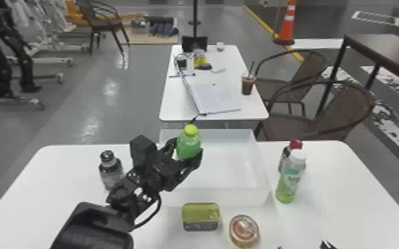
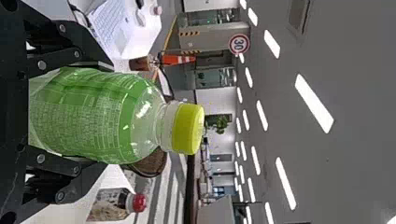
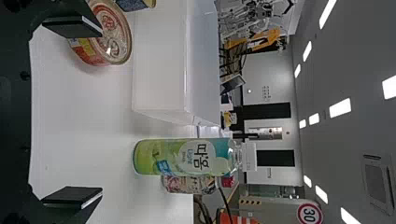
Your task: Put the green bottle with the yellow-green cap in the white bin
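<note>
Head view has L gripper closed on green btl, yellow-green cap up, held about upright over L part of white bin. L wrist view: fingers on both sides of btl body, cap end free. R gripper is at bottom edge of head view; per R wrist view, fingers are wide apart w/ nothing btwn them.

On table, head view: dark-cap btl L of bin, behind L arm. Flat green tin and round can sit side by side on near side of bin, can to R. White-cap btl stands R of bin, w/ red-cap btl just behind, partly hidden.
</note>
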Tool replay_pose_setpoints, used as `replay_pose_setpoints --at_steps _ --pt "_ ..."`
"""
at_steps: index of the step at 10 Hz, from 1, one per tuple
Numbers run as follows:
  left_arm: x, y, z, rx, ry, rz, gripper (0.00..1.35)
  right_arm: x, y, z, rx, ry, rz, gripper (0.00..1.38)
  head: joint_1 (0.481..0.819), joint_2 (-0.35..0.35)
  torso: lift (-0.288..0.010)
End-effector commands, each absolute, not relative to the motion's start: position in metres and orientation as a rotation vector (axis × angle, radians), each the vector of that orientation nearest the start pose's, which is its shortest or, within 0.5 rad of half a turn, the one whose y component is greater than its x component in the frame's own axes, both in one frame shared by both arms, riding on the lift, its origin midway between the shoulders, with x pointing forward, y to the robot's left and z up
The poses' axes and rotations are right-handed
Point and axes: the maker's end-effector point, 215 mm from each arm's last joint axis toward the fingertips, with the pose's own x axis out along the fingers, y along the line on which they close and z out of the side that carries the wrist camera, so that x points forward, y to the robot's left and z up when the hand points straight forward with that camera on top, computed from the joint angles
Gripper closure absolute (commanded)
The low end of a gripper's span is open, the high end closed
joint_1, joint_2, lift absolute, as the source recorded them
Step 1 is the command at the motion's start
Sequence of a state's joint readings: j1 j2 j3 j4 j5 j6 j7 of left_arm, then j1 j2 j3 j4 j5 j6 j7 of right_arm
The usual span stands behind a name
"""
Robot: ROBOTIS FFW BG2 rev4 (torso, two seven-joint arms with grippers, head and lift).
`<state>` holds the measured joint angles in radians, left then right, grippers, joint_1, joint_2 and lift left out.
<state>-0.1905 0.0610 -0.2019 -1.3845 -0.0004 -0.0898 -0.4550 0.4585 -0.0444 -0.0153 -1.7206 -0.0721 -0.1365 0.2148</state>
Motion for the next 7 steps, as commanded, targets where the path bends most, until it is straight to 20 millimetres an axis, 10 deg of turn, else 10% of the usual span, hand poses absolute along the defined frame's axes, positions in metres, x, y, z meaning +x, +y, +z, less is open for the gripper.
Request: replay_pose_setpoints --at_steps 1,5,7 --pt "0.614 0.041 -0.344 0.181 -0.013 -0.656 0.63 0.428 -0.203 -0.453 0.042 0.169 0.2 0.1 0.549 0.0 -0.1" --pt "0.621 0.043 -0.352 0.284 -0.017 -0.654 0.08 0.428 -0.203 -0.453 0.045 0.169 0.201 0.1 0.549 0.0 -0.1" --pt "0.617 0.056 -0.339 0.27 -0.05 -0.626 0.12 0.428 -0.204 -0.454 0.045 0.171 0.199 0.1 0.549 0.0 -0.1"
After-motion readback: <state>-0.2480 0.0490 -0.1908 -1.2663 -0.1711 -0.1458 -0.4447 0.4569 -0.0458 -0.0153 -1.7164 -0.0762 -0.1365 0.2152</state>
